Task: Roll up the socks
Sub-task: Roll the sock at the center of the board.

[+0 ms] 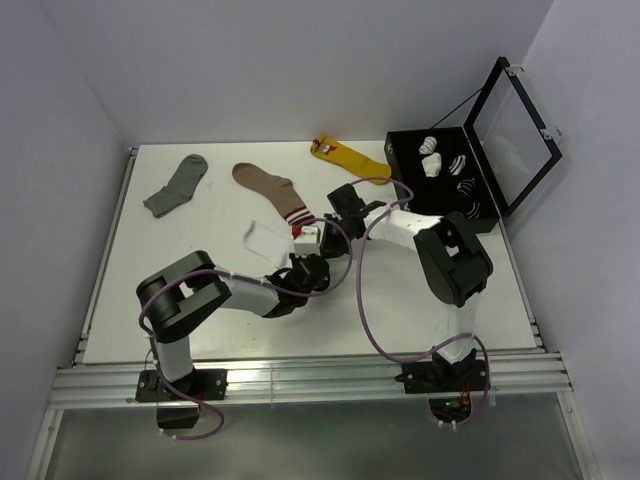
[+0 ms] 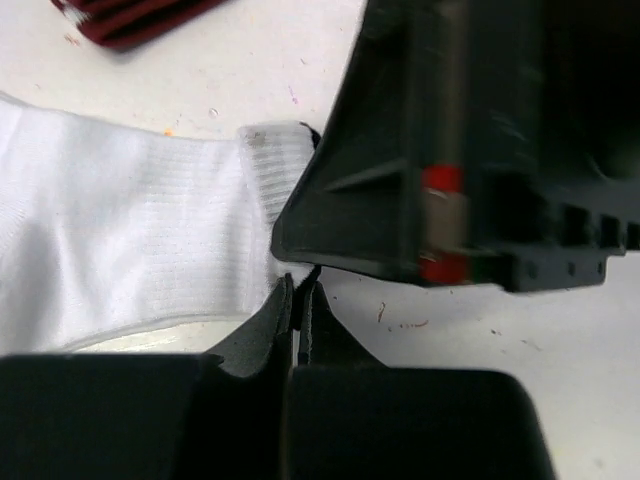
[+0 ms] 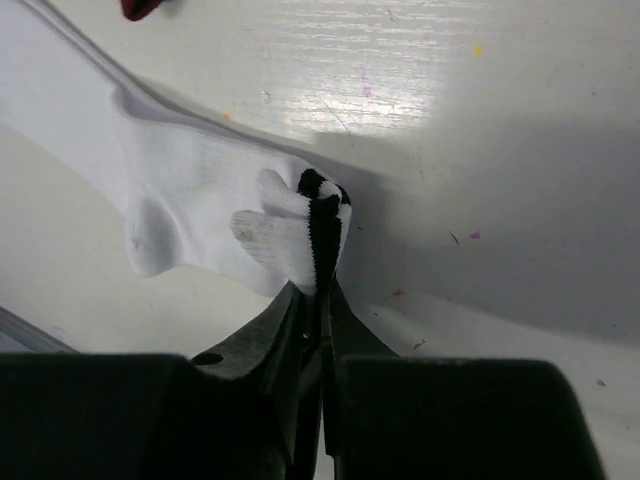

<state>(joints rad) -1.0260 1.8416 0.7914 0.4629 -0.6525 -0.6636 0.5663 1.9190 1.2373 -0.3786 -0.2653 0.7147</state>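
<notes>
The socks (image 1: 263,239) lie near the middle of the worktop (image 1: 200,300). Their long axis runs from the closed end at upper left down to the cuff at lower right, where both arms meet. The cuff points toward the arms.

From the right wrist, the right gripper (image 3: 322,288) has its fingers (image 3: 285,320) clamped on the bunched cuff. A dark stripe shows at the pinch, and the rest of the white fabric trails off to the upper left.

From the left wrist, the left gripper (image 2: 300,297) has its fingers together at the lower corner of the ribbed cuff. Whether any fabric is caught between them is hard to make out. The right arm's black body covers the cuff's far edge there, and the frame cuts off the toe end. From above, the two wrists hide the cuff itself. The two socks cannot be told apart in that view.
</notes>
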